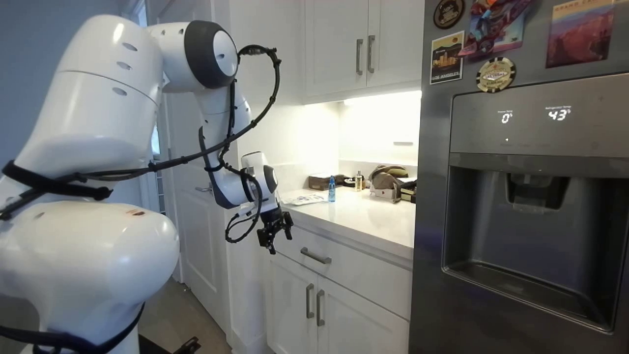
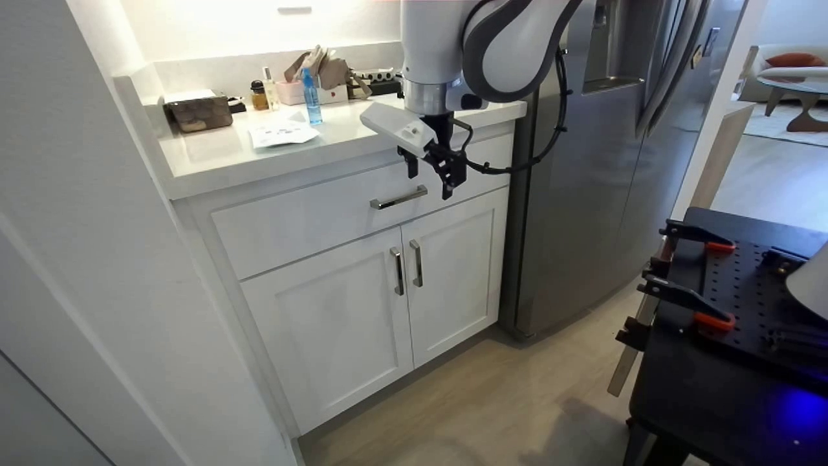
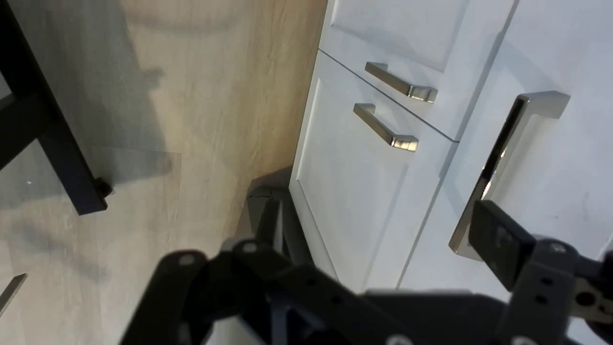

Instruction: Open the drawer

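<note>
The drawer is a wide white front under the countertop, shown in both exterior views (image 1: 366, 278) (image 2: 297, 223) and at the right of the wrist view (image 3: 574, 182). It is shut, and its inside is hidden. Its short silver bar handle (image 1: 316, 256) is horizontal; it also shows in the wrist view (image 3: 495, 167) and in an exterior view (image 2: 398, 198). My gripper (image 1: 280, 243) is open and empty, in front of the drawer near the handle, fingers pointing down (image 2: 430, 184). In the wrist view (image 3: 380, 215) the right finger overlaps the handle's lower end; I cannot tell whether they touch.
White cabinet doors (image 2: 330, 330) with vertical bar handles are below the drawer. The countertop (image 1: 368, 221) above holds a blue bottle (image 2: 311, 97), papers (image 2: 283, 133) and bags. A steel fridge (image 2: 576, 226) stands beside the cabinet. A black table (image 2: 711, 388) stands opposite.
</note>
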Available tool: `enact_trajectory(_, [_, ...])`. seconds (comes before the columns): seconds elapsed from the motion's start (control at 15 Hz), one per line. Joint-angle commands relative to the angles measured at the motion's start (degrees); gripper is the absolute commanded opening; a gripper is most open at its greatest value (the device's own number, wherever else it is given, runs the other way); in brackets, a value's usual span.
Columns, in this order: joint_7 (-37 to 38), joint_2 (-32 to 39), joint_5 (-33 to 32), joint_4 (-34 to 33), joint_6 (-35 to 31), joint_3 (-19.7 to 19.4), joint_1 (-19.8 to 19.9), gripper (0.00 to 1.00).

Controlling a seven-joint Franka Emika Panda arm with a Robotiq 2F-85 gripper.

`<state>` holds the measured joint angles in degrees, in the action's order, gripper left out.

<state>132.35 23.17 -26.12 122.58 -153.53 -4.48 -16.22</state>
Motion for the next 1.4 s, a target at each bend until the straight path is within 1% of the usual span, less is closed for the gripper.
enact_trajectory(0.0, [8.04,-1.15,-6.06,5.13,-10.99,-5.67,-4.62,1.0])
enact_trajectory(0.07, [11.85,-1.11,-9.75,6.24,-14.36,-7.35,-5.72,1.0])
enact_trajectory(0.2, [20.19,-0.59,-17.64,7.89,-20.63,-13.99,-10.93,1.0])
enact_trajectory(0.27, [24.35,-0.28,-21.19,8.04,-22.39,-17.5,-13.86,1.0])
enact_trajectory(0.33, [18.11,0.23,-14.37,7.25,-24.23,-24.04,-19.42,1.0])
enact_trajectory(0.4, [17.94,1.18,-14.07,7.3,-26.54,-28.05,-22.71,1.0])
enact_trajectory(0.53, [16.54,4.1,-8.49,8.46,-31.15,-37.84,-31.64,1.0])
enact_trajectory(0.6, [16.6,6.07,-5.89,8.86,-33.19,-40.51,-34.18,1.0])
enact_trajectory(0.67, [16.84,7.53,-3.43,9.57,-34.22,-41.25,-35.39,1.0])
enact_trajectory(0.8, [16.85,8.8,0.53,11.38,-33.56,-39.0,-35.13,1.0])
enact_trajectory(0.87, [16.85,8.96,1.53,11.97,-32.49,-36.82,-34.14,1.0])
enact_trajectory(1.0, [16.59,11.46,4.36,12.29,-33.64,-36.38,-35.03,1.0])
enact_trajectory(1.07, [10.88,13.35,12.73,12.71,-34.88,-36.22,-36.44,1.0])
enact_trajectory(1.13, [9.79,15.04,16.01,12.44,-36.45,-36.1,-36.81,1.0])
enact_trajectory(1.2, [6.63,16.56,20.72,12.27,-38.08,-35.45,-36.83,1.0])
enact_trajectory(1.33, [0.74,18.71,29.14,11.59,-40.6,-32.94,-35.63,1.0])
